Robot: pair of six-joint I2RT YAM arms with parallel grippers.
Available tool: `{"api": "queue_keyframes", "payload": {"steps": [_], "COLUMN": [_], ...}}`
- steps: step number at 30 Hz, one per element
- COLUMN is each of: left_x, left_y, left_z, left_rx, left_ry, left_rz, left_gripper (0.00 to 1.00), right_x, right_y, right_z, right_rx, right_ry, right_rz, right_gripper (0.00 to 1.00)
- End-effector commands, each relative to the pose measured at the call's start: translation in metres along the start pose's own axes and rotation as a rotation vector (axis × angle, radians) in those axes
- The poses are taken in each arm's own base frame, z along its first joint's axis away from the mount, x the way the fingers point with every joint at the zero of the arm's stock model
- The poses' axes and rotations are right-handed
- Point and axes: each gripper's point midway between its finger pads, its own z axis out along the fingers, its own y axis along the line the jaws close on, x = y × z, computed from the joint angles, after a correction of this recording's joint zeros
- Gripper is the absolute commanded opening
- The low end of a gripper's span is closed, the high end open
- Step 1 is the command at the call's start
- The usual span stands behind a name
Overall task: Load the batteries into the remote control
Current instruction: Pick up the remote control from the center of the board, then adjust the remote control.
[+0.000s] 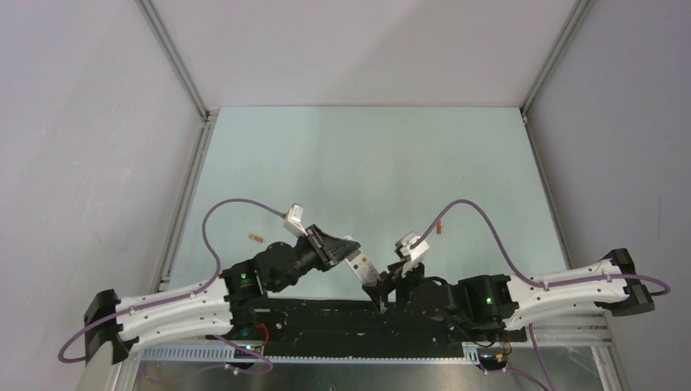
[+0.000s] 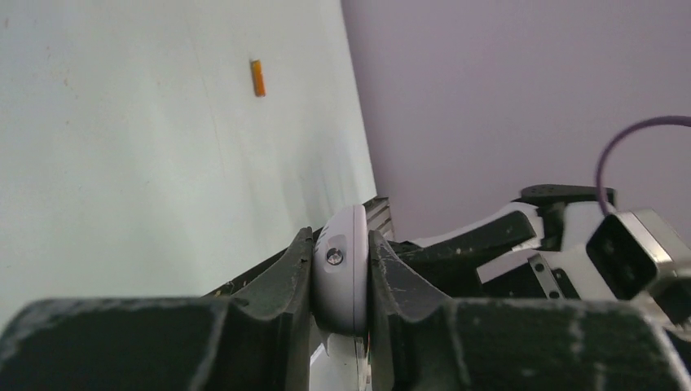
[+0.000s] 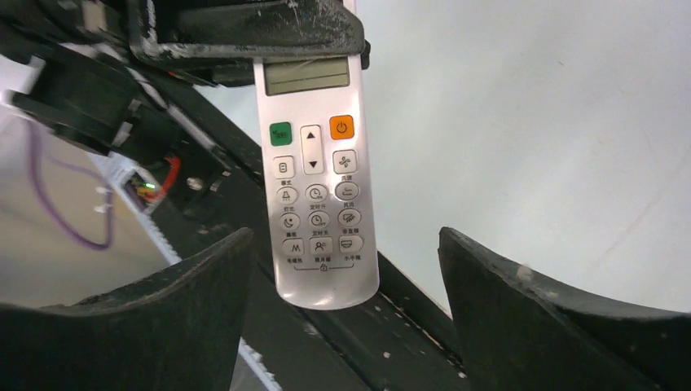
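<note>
Only the top view shows both batteries [image 1: 256,239] [image 1: 439,228] lying well apart on the counter [image 1: 367,163], while the right wrist view shows the remote control [image 3: 318,175] button-side up, its display end pinched by the left jaws, with the right jaws spread either side, not touching.

Soft even light; mild sheen on the remote control [image 3: 318,175]; close fingers [image 3: 147,318] blurred.

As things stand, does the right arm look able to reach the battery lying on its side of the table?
Probably yes: the right gripper is open, holding nothing, and the battery lies unobstructed just beyond it.
</note>
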Motion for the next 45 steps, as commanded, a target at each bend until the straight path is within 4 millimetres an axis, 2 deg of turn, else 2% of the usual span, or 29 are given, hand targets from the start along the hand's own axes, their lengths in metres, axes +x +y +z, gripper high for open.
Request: {"api": "queue_keyframes", "payload": {"steps": [1, 4, 5, 6, 8, 13, 20, 25, 35, 41, 45], "left_x": [-0.021, -0.026, -0.028, -0.030, -0.029, -0.028, -0.021, -0.021, -0.021, -0.023, -0.024], "left_y": [-0.019, -0.024, -0.027, -0.031, -0.033, -0.050, -0.066, -0.071, -0.073, -0.071, -0.070], "left_z": [-0.016, -0.026, -0.031, -0.034, -0.039, -0.047, -0.052, -0.055, -0.057, -0.058, -0.059], "left_rx": [0.118, 0.164, 0.185, 0.206, 0.233, 0.326, 0.417, 0.444, 0.460, 0.461, 0.459], "left_ry": [-0.094, -0.111, -0.115, -0.122, -0.120, -0.110, -0.076, -0.077, -0.080, -0.092, -0.097], "left_rz": [0.029, 0.066, 0.070, 0.080, 0.096, 0.136, 0.170, 0.178, 0.184, 0.178, 0.168], "left_gripper": [0.00, 0.00, 0.00, 0.00, 0.00, 0.00, 0.00, 0.00, 0.00, 0.00, 0.00], "right_x": [-0.029, -0.042, -0.037, -0.049, -0.058, -0.059, -0.055, -0.052, -0.054, -0.053, -0.051], "right_y": [0.019, 0.024, 0.023, 0.025, 0.026, 0.026, 0.060, 0.070, 0.078, 0.076, 0.075], "right_z": [-0.012, -0.021, -0.021, -0.028, -0.034, -0.031, -0.031, -0.025, -0.027, -0.025, -0.024], "right_rx": [-0.120, -0.237, -0.264, -0.317, -0.388, -0.473, -0.667, -0.706, -0.769, -0.785, -0.785], "right_ry": [-0.089, -0.135, -0.127, -0.160, -0.198, -0.198, -0.146, -0.124, -0.126, -0.126, -0.121], "right_rz": [0.117, 0.214, 0.231, 0.277, 0.339, 0.429, 0.425, 0.426, 0.436, 0.456, 0.460], "right_gripper": [0.87, 0.90, 0.90, 0.90, 0.90, 0.89, 0.90, 0.87, 0.66, 0.42, 0.30]}}
